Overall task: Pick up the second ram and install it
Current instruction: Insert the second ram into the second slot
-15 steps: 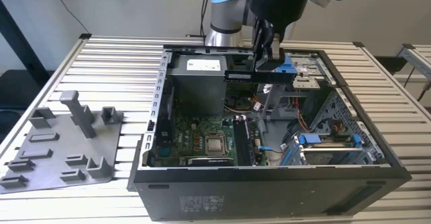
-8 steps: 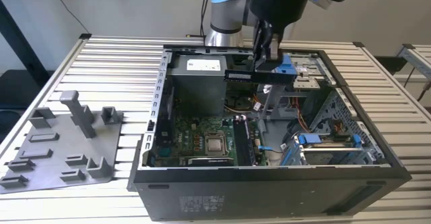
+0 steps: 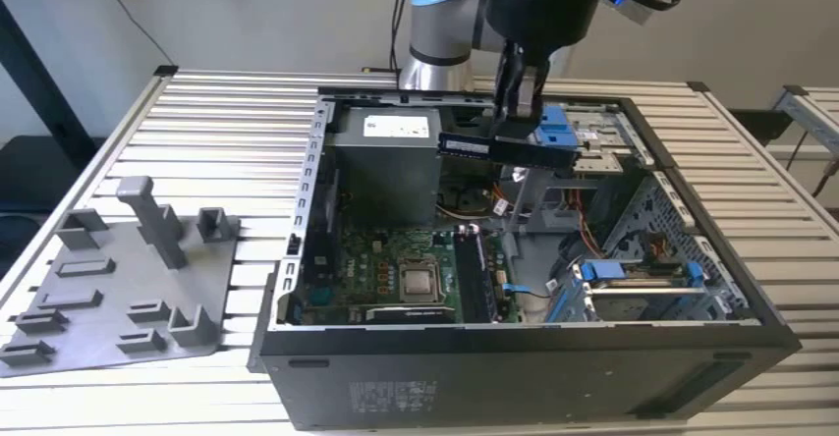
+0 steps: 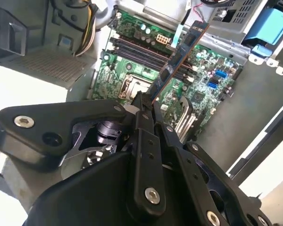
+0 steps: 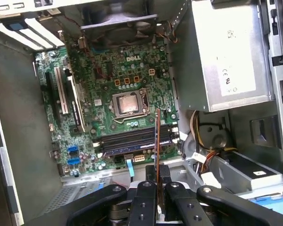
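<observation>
Now the gripper [image 3: 514, 127] grips the second ram [image 3: 473, 145] above the memory slots [image 5: 132, 139]. Its long axis seems to lie across them, not along.

Ribbed metal table [image 3: 210, 112], matt pincer [image 4: 146, 100]

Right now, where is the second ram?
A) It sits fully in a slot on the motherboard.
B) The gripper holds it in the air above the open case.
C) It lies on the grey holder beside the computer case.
B: the gripper is shut on the second ram, which hangs above the open computer case, clear of the motherboard.
</observation>
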You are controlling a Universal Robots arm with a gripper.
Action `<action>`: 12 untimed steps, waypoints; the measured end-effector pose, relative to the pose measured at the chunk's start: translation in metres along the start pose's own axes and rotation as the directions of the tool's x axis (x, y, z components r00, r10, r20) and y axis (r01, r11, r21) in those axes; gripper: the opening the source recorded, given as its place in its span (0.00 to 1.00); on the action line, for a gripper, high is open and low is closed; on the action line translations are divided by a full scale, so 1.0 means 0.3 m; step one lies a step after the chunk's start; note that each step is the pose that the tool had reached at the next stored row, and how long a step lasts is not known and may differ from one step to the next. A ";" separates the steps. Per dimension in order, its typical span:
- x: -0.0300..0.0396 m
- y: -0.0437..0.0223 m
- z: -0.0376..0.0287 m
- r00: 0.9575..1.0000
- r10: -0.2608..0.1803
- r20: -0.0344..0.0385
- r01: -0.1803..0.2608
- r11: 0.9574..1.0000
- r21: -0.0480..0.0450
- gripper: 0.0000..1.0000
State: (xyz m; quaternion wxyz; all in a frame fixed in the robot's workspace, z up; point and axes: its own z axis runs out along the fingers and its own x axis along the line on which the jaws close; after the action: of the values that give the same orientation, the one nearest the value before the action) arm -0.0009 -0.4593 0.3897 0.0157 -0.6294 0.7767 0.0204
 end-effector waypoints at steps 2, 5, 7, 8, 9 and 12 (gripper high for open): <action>0.000 0.000 0.000 1.000 0.002 0.000 -0.002 1.000 0.000 0.14; 0.000 0.000 0.002 1.000 0.027 0.000 -0.027 1.000 0.001 0.14; 0.000 0.000 0.002 0.998 0.062 0.001 -0.062 0.998 0.003 0.14; 0.000 0.000 0.003 0.997 0.079 0.001 -0.079 0.997 0.004 0.14; 0.000 0.000 0.004 0.995 0.097 0.001 -0.097 0.995 0.005 0.14; 0.000 0.000 0.005 0.989 0.148 0.002 -0.148 0.989 0.007 0.14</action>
State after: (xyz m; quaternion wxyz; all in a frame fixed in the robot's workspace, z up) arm -0.0009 -0.4592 0.3881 0.0172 -0.5698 0.8214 0.0191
